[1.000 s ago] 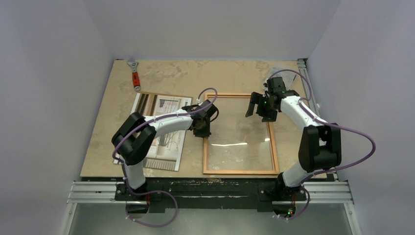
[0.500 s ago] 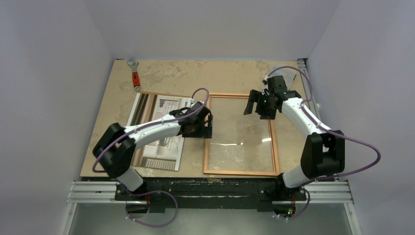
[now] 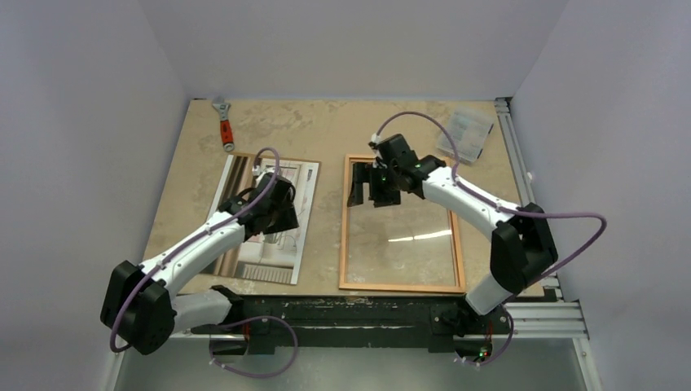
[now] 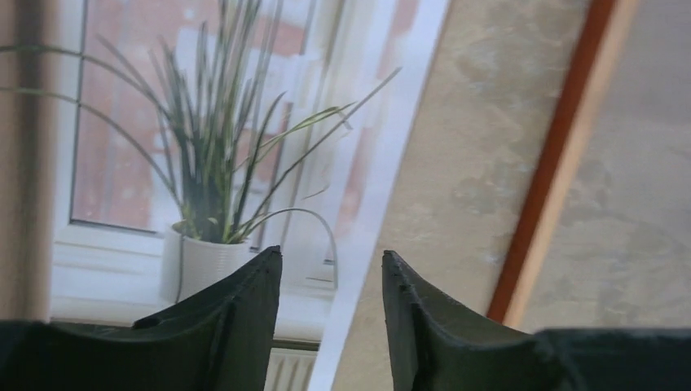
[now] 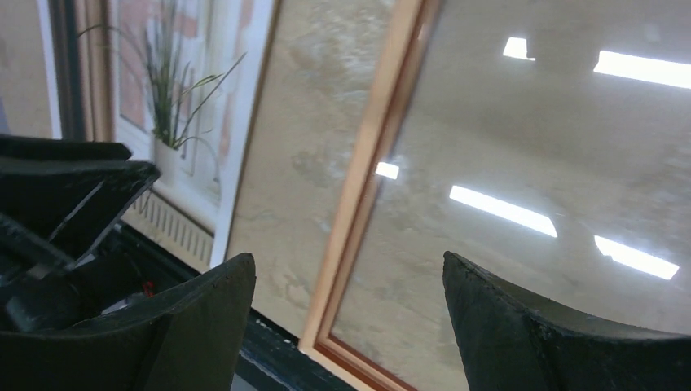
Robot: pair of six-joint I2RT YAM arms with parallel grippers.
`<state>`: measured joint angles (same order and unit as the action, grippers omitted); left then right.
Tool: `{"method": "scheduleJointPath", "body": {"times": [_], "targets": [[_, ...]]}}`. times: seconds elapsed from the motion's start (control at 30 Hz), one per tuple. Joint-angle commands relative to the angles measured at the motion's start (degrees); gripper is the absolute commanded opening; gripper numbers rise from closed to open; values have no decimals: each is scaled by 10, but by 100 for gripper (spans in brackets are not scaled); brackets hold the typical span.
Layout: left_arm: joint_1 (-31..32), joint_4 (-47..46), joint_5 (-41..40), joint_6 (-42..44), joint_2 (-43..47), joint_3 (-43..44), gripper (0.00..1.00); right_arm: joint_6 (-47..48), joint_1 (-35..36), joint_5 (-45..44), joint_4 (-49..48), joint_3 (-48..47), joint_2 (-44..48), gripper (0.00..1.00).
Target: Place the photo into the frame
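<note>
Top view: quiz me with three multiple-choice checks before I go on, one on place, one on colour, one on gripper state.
1. The photo lies, relative to the frame:
A inside it; B left of it, apart; C on top of it.
2. The frame's border is:
A orange-brown; B white; C black.
3. The right gripper is:
A shut on the photo; B shut on the frame; C open and empty.
Key: 1 B, bare table shows between them; 2 A, plain in every view; 3 C, its jaws stand wide apart over the frame's left rail with nothing between.
</note>
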<state>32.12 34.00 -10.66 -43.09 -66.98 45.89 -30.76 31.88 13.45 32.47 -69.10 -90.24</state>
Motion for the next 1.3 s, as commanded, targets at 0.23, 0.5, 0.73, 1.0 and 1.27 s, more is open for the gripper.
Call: {"method": "scheduleJointPath", "body": {"times": [0.23,0.5,0.73,1.0,1.27], "targets": [[-40,82,-36,-23,-140,-12,21,-104,136,32,-81,-100,-144,83],[-39,77,14,-8,-171,11,15,-130,141,54,-117,-104,-207,80],[-28,17,110,-4,-246,18,13,-135,140,57,-118,-115,-225,76],[7,-84,206,-27,-272,16,10,-129,131,50,-116,-103,-223,71],[-18,-88,193,-19,-130,-23,22,-119,122,28,-104,-90,-210,64]]}}
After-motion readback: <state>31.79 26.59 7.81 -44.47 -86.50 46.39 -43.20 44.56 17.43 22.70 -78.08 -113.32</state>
